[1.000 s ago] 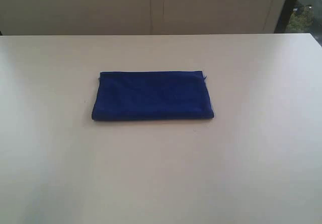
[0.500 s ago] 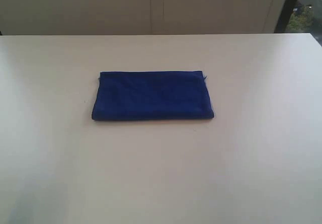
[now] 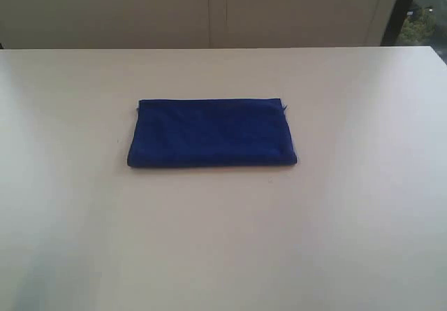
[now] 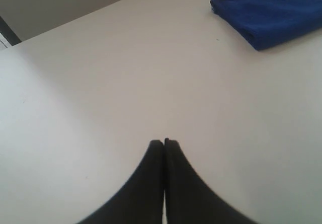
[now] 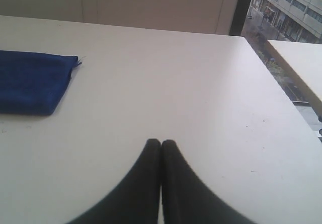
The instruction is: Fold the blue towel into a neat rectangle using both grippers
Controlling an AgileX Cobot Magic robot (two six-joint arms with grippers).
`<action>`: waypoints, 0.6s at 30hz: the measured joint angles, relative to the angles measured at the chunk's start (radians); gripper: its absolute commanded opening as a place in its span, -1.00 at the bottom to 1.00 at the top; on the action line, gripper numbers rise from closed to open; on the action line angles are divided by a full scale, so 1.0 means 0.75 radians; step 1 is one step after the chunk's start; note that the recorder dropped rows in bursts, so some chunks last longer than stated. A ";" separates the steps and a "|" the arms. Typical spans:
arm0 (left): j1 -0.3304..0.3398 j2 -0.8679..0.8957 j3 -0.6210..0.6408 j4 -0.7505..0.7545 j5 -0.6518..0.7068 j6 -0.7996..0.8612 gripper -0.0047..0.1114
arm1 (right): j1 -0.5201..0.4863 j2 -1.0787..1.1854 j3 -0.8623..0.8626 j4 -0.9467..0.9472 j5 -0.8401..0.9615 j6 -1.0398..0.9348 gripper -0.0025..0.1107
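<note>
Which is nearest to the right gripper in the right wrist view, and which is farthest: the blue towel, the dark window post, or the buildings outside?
From the right gripper:
1. blue towel, lying on the same table.
2. dark window post, past the table's far edge.
3. buildings, outside beyond the glass.

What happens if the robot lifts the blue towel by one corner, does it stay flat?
Probably not. The blue towel looks like soft folded cloth with rounded edges, so it would likely droop and unfold. It lies thin and flat, so it is probably light. Pushed, it might bunch up rather than slide on the smooth table.
</note>
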 measured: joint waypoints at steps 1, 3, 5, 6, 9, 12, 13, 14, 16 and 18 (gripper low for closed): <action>0.000 0.000 0.000 0.000 -0.002 0.000 -0.92 | 0.000 0.000 0.000 0.000 0.000 0.000 -0.96; 0.000 0.000 0.000 0.000 -0.011 0.000 -0.92 | 0.000 0.000 0.000 0.000 0.000 0.000 -0.96; 0.000 0.000 0.000 0.000 -0.028 0.000 -0.92 | 0.000 0.000 0.000 0.000 0.000 0.000 -0.96; 0.000 0.000 0.000 0.000 -0.036 0.000 -0.92 | 0.000 0.000 0.000 0.000 0.000 0.000 -0.96; 0.000 0.000 0.000 0.000 -0.059 -0.041 -0.92 | 0.000 0.000 0.000 0.000 0.000 0.000 -0.96; 0.000 0.000 0.000 0.000 -0.069 -0.132 -0.92 | 0.000 0.000 0.000 0.000 0.000 0.000 -0.96; 0.000 0.000 0.000 0.000 -0.071 -0.162 -0.92 | 0.000 0.000 0.000 0.000 0.000 0.000 -0.96; 0.000 0.000 0.000 0.000 -0.071 -0.180 -0.92 | 0.000 0.000 0.000 0.000 0.000 0.000 -0.96; 0.000 0.000 0.000 0.000 -0.071 -0.221 -0.92 | 0.000 0.000 0.000 0.000 0.000 0.000 -0.96; 0.000 0.000 0.000 0.000 -0.071 -0.250 -0.92 | 0.000 0.000 0.000 0.000 0.000 0.000 -0.96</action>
